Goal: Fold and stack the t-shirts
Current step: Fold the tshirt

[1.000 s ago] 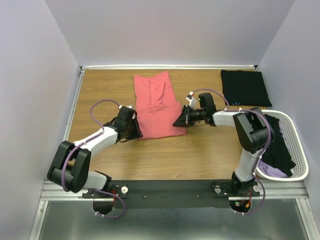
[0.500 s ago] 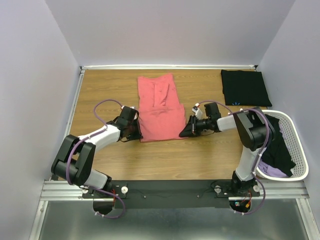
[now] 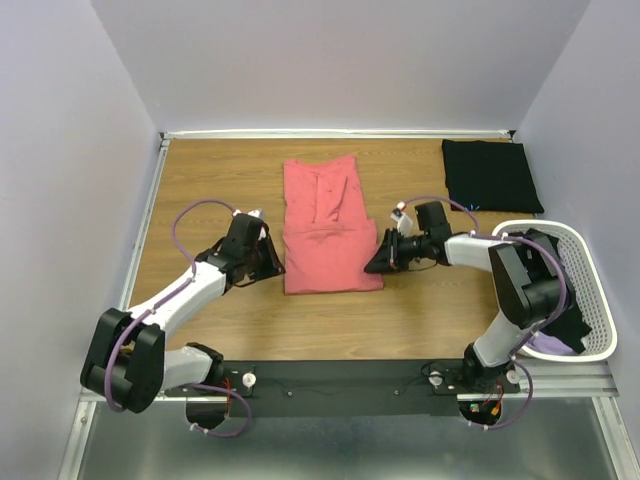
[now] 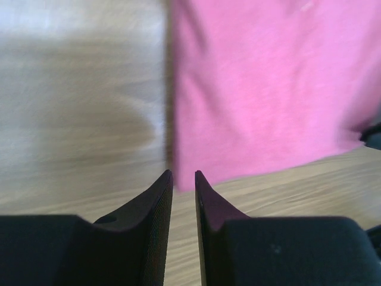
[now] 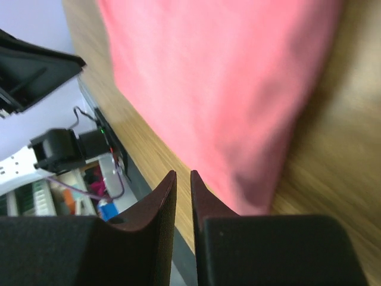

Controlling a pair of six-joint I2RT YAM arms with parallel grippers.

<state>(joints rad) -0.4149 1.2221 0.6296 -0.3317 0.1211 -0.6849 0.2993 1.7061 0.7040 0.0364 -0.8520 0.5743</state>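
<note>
The coral-pink t-shirt (image 3: 325,225) lies folded lengthwise in the middle of the table, its hem toward me. My left gripper (image 3: 276,268) sits low at the hem's left corner. In the left wrist view its jaws (image 4: 183,173) stand a narrow gap apart with only wood between them, and the pink cloth (image 4: 262,89) starts just beyond the tips. My right gripper (image 3: 374,266) is at the hem's right corner, jaws (image 5: 183,173) also narrowly apart and empty, with the shirt (image 5: 214,77) beside the right finger. A folded black t-shirt (image 3: 490,175) lies at the back right.
A white slatted basket (image 3: 595,300) stands at the right edge, holding black cloth (image 3: 560,290) and a bit of lilac cloth (image 3: 545,345). Grey walls close in the table on three sides. The dark rail with both arm bases (image 3: 340,380) runs along the near edge.
The pink shirt has slid to the right and a little toward me. My right gripper moved right and nearer with it. The left jaws have narrowed.
</note>
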